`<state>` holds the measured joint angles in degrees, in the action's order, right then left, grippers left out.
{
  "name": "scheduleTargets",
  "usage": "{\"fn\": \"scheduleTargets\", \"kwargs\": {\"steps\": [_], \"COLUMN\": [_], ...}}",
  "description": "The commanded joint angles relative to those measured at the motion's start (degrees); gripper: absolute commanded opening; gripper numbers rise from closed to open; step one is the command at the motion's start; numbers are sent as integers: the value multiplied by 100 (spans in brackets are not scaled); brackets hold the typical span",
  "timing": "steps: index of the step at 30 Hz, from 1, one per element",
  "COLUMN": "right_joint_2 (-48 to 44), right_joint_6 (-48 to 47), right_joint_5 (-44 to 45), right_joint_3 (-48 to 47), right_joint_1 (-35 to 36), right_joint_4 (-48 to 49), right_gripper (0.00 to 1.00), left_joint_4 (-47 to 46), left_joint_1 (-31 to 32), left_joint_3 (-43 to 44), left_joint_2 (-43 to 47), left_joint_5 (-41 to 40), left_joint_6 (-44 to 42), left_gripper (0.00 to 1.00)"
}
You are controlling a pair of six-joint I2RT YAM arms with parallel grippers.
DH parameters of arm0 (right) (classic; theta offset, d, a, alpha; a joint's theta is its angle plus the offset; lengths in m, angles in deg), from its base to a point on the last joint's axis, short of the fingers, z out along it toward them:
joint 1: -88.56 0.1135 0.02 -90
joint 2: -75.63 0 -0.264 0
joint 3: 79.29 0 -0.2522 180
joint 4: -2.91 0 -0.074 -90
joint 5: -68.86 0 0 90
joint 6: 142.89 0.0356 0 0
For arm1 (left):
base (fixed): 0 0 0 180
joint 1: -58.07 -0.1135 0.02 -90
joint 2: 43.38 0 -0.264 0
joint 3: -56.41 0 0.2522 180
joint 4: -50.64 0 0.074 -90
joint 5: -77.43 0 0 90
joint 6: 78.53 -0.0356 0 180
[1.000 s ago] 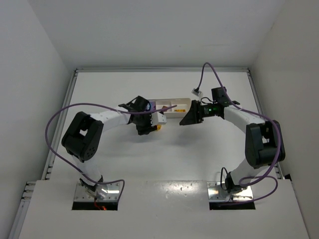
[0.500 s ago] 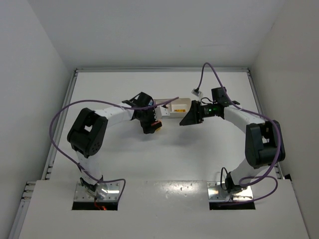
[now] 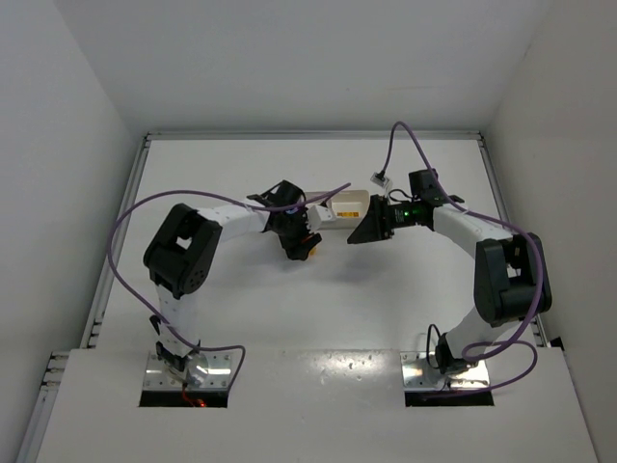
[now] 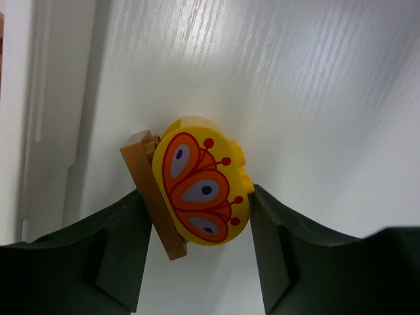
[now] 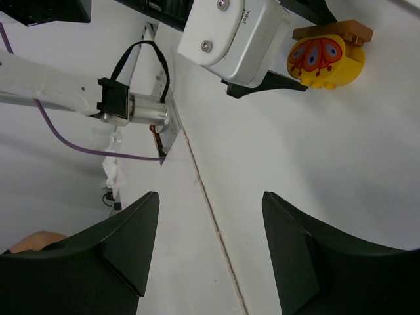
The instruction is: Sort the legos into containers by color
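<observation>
A yellow lego [image 4: 200,190] with an orange butterfly print is stuck to a flat brown brick [image 4: 141,157]. My left gripper [image 4: 197,197] is closing on this pair, one finger on the brown brick and the other on the yellow side. In the top view the lego [image 3: 310,248] sits under the left gripper [image 3: 302,239], just in front of the white tray of containers [image 3: 349,203], which the arms mostly hide. My right gripper [image 5: 210,194] stands open and empty beside the tray's right end [image 3: 360,231], facing the yellow lego [image 5: 326,60].
Both arms meet over the middle of the white table [image 3: 386,299]. Purple cables loop from each arm. Raised rails [image 3: 120,241] run along the table's left and right sides, and a seam [image 5: 210,210] crosses the table surface below the right gripper.
The left arm has swung right and its elbow has come closer in. Its jaws widened, then drew in around the yellow lego. The right arm has stayed in place.
</observation>
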<state>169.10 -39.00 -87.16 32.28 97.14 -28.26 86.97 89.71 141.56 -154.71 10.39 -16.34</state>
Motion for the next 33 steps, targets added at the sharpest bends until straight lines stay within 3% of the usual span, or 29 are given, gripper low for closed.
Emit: {"fn": "scheduleTargets", "kwargs": {"steps": [1, 5, 13, 19, 24, 33], "right_joint_2": [-119, -66, -127, -127, -75, -22], "right_joint_6": [-150, -150, -71, 649, 782, 835], "right_joint_5": [-25, -25, 141, -43, -95, -262], "right_joint_3": [-166, -166, -105, 247, 379, 274], "right_joint_1": [-23, -23, -76, -128, 38, 381], "right_joint_4": [53, 53, 123, 807, 967, 967], "right_gripper": [65, 65, 65, 73, 74, 74], "left_joint_4": [-165, -297, -604, -1105, -1105, -1105], "left_joint_1": [62, 62, 114, 228, 343, 457], "left_joint_3": [103, 103, -406, -1232, -1304, -926], "left_joint_2": [-29, -90, 303, 1463, 2202, 2248], "left_joint_5": [112, 112, 225, 464, 464, 358], "left_joint_6": [267, 435, 567, 794, 1102, 1314], "left_gripper": [61, 58, 30, 29, 28, 28]}}
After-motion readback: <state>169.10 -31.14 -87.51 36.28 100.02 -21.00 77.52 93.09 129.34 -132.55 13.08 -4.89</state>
